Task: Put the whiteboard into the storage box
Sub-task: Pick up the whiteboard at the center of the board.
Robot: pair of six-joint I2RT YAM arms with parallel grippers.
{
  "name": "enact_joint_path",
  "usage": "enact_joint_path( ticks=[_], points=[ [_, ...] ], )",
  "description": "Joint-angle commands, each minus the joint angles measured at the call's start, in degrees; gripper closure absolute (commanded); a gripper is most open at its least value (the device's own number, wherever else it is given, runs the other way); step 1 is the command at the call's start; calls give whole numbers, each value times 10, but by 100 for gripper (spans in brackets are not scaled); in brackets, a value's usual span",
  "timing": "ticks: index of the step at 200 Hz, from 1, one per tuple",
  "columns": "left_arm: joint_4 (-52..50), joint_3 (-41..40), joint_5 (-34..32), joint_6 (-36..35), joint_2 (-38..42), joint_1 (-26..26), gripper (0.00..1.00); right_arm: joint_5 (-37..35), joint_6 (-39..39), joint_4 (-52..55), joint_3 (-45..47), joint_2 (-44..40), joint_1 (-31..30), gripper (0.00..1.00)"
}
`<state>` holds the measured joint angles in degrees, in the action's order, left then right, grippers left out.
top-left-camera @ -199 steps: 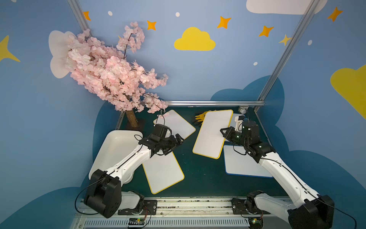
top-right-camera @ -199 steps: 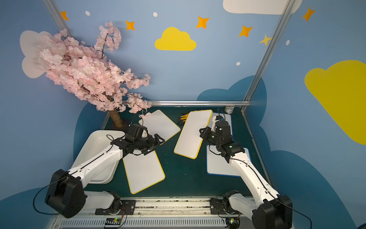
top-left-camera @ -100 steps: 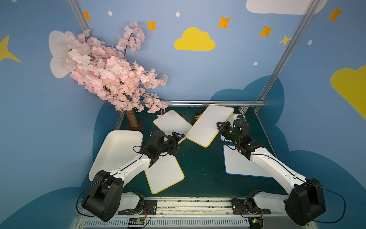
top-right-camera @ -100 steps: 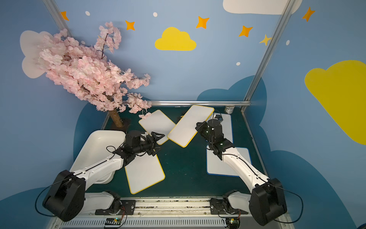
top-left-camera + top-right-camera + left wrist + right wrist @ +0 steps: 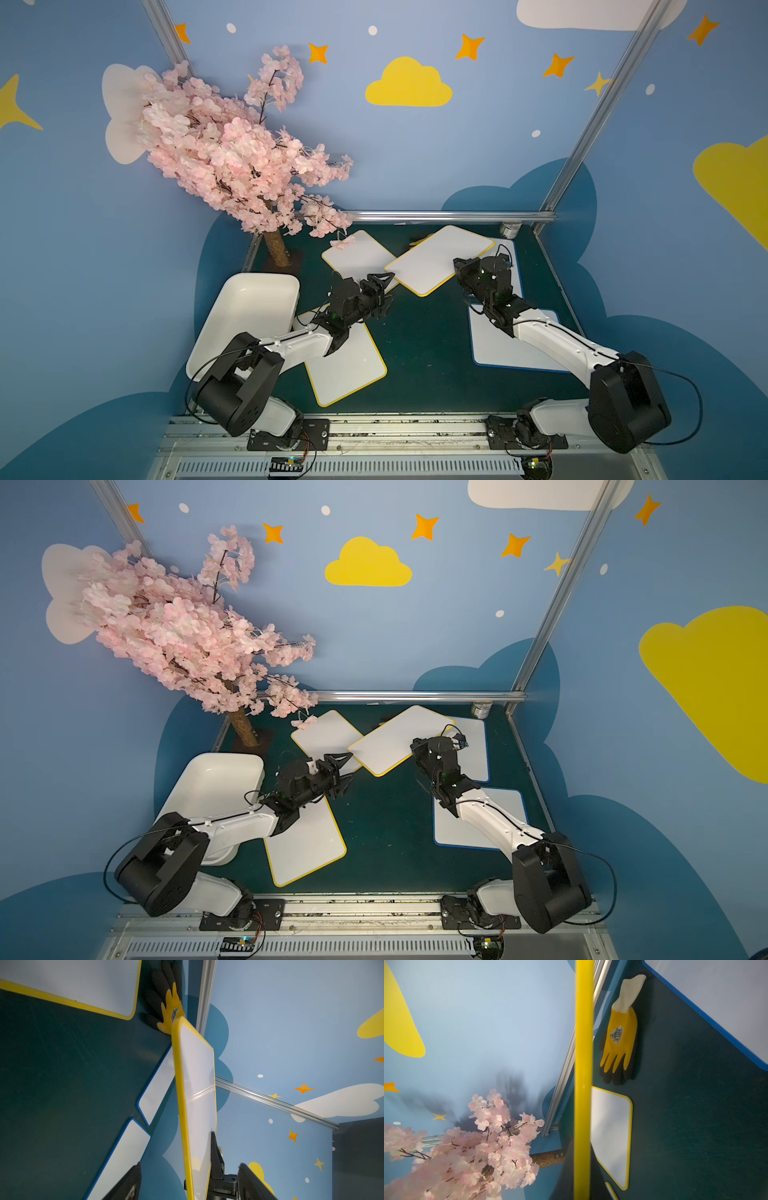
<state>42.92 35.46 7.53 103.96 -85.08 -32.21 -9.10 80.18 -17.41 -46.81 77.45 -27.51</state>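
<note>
A yellow-rimmed whiteboard (image 5: 436,266) (image 5: 395,742) hangs tilted above the green table, held at its right edge by my right gripper (image 5: 458,264) (image 5: 415,746), which is shut on it. In the right wrist view I see only its yellow edge (image 5: 583,1064) running up from the gripper (image 5: 582,1167). My left gripper (image 5: 386,289) (image 5: 347,769) is open, with its jaws on either side of the board's left corner and gaps on both sides; the left wrist view shows the board (image 5: 197,1084) between the fingers of the gripper (image 5: 190,1164). The empty white storage box (image 5: 245,316) (image 5: 208,783) lies at the left.
Two more yellow-rimmed boards lie flat, one at the back (image 5: 357,257) and one under my left arm (image 5: 345,361). Blue-rimmed boards (image 5: 511,336) lie at the right. A yellow glove (image 5: 618,1036) and a can (image 5: 510,229) lie by the back rail. The blossom tree (image 5: 232,153) overhangs the back left.
The right arm has swung the held board leftwards and turned it. My left gripper has moved to the board's left corner, and its jaws have narrowed around it.
</note>
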Motion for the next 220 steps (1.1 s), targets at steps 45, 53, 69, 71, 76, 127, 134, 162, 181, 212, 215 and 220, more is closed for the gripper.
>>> enact_joint_path(
  ticks=[45,53,69,71,76,127,134,162,181,212,215,220],
  points=[
    [168,26,-78,56,-85,-30,51,-4,66,-116,-4,12,-9,100],
    [179,27,-86,58,-93,-33,54,-2,69,-119,-3,15,-9,100],
    [192,27,-98,56,-99,-38,57,1,75,-129,0,21,-10,100],
    [193,28,-99,55,-99,-38,57,2,75,-130,1,22,-10,100],
    [195,27,-102,54,-100,-39,57,4,77,-132,1,23,-10,100],
    [214,27,-115,50,-114,-40,66,12,84,-144,6,36,-12,100],
    [213,27,-116,50,-115,-40,69,13,84,-142,6,37,-12,100],
    [210,28,-121,43,-114,-40,85,15,84,-143,9,40,-15,100],
    [208,31,-125,34,-114,-42,88,17,85,-147,10,44,-16,100],
    [201,28,-138,5,-103,-42,94,28,82,-148,13,50,-19,100],
    [199,27,-138,1,-102,-43,94,29,81,-149,14,51,-20,100],
    [196,27,-139,-4,-99,-42,95,31,81,-148,14,51,-22,100]
  ],
)
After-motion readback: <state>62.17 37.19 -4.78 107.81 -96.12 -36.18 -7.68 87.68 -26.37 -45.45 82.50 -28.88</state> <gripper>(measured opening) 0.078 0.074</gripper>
